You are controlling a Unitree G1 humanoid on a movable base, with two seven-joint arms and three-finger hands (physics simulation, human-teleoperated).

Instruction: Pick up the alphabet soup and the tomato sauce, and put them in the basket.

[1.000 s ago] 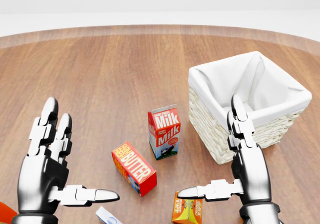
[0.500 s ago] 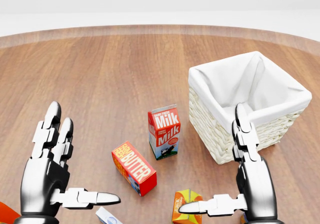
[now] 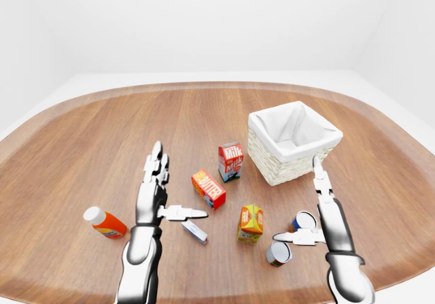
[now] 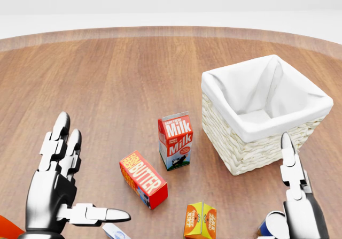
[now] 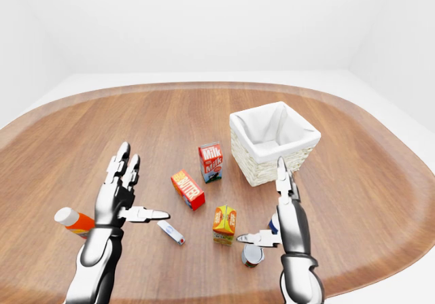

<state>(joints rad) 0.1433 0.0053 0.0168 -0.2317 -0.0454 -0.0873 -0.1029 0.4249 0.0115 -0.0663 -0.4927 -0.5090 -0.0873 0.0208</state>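
Left robot hand [image 3: 155,194]: fingers spread, empty, at 9 o'clock of the butter [image 3: 209,189].
Cans: two [image 3: 279,253] [image 3: 304,220] at 6 o'clock of the basket [image 3: 293,141]; labels unreadable, probably soup and sauce.
Right robot hand [image 3: 319,217]: splayed, empty, beside them.
Risk: thumb [image 3: 293,237] between cans could topple one.

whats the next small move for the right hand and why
Probably lower the right hand onto the nearer can and close the fingers round it. The hand is open and holds nothing, with its thumb between the two cans, both on the table. The basket is empty.
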